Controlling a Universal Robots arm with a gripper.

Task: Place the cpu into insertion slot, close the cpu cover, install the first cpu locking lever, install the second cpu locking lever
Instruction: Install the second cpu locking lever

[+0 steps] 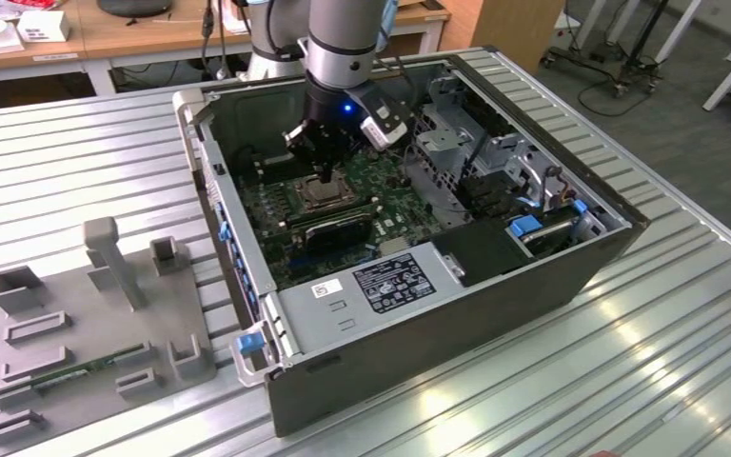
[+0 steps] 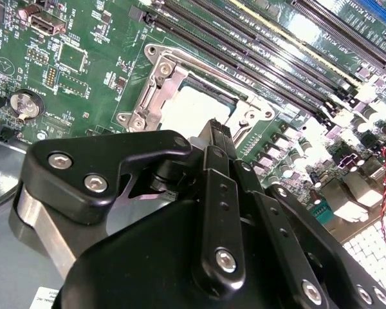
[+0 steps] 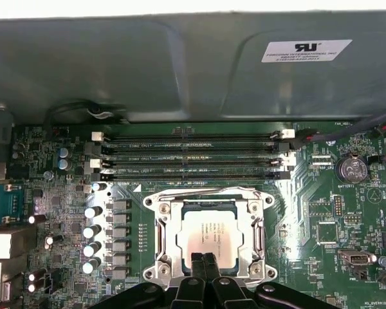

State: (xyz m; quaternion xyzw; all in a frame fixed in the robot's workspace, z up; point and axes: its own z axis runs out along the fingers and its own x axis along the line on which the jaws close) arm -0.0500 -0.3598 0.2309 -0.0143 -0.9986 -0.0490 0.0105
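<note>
1. Computer case (image 1: 467, 314) is lying open on the slatted metal table (image 1: 670, 352). The arm is reaching down into it from above, in the exterior view.
2. Green motherboard (image 3: 328, 212) is showing in both wrist views, with the long black memory slots (image 3: 193, 154) running just beside the socket.
3. The insertion slot (image 3: 156, 257) is sitting mid-board, ringed by its silver frame.
4. The cpu cover (image 3: 164, 212) is lying flat over the socket, and its window is framing the chip. Judged closed.
5. The cpu (image 3: 209, 237) is sitting inside the socket, silvery-tan top showing through the cover window and looking level. Placement judged done.
6. The gripper (image 3: 204, 261) is hanging just over the near edge of the cover, fingers pressed together with no gap showing and nothing between them. In the second wrist view the fingertips (image 2: 213, 132) are pointing at the frame edge. Whether they are touching the metal cannot be told.
7. Step in hand, as a judgement: first two steps are reading as complete, and work is sitting at the lever stage. Closed fingers suit pushing rather than grasping.
8. The levers themselves are not resolving clearly along the frame sides, so their latched or unlatched state cannot be told.
9. What the next move calls for, as a judgement: a firm downward and sideways push on a thin wire lever, tucking it under its retaining hook without sliding off onto the board.
</note>
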